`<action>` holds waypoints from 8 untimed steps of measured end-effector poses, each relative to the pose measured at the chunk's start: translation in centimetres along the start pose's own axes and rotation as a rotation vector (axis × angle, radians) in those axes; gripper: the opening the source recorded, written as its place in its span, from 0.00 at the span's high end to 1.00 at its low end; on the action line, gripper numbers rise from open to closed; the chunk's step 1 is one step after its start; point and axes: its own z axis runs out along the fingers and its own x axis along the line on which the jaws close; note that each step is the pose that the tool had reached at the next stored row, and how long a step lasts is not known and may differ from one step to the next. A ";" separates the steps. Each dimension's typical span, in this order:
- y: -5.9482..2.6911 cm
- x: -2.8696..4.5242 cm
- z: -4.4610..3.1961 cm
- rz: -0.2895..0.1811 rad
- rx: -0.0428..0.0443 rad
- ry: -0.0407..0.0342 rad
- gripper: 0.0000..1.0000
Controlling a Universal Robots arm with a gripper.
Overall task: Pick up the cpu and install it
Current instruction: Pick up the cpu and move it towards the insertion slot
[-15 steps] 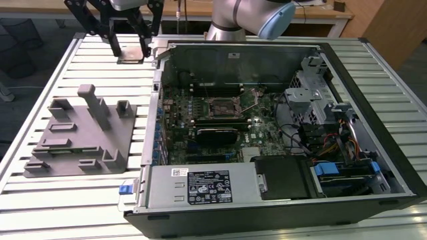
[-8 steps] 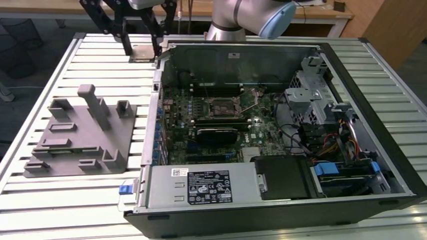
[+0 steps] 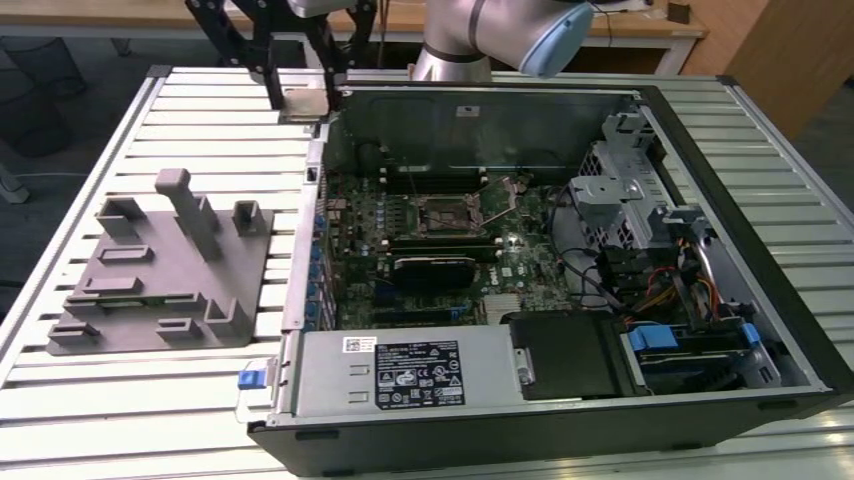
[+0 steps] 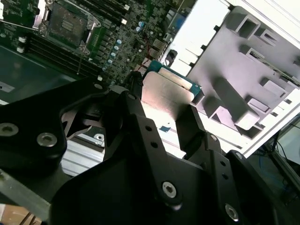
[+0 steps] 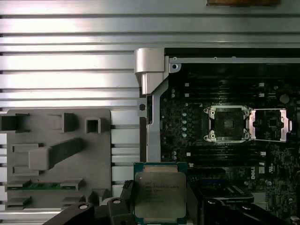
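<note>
One silver-jointed robot arm (image 3: 461,35) carries one black two-fingered tool (image 3: 304,92). The tool is clenched on one cpu (image 3: 304,104), a small flat square chip with a silvery-grey metal top and a pale green rim. In both wrist views the two black fingers (image 5: 126,199) press against opposite edges of the cpu (image 5: 160,194), which is held off the surface with its metal top facing the cameras (image 4: 166,93). In the exterior view the cpu hangs at the far corner of one open black computer case (image 3: 561,440), on the exterior view's left. The case lies on its side on one slatted metal surface (image 3: 134,400) and exposes one green motherboard (image 3: 527,262). One square black socket frame (image 5: 228,123) sits near the middle of the motherboard. Its single metal load plate (image 5: 270,124) is folded open beside it, and the socket recess is unoccupied. One large grey plastic tray with upright blocks (image 3: 160,280) lies on the surface just beside the case, toward the edge on the exterior view's left.
</note>
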 end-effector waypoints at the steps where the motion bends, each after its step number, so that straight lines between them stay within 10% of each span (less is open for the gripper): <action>1: 0.02 -0.16 0.00 0.000 0.0000 0.0000 0.47; 8: 0.20 -1.45 0.04 0.000 -0.0001 -0.0001 0.47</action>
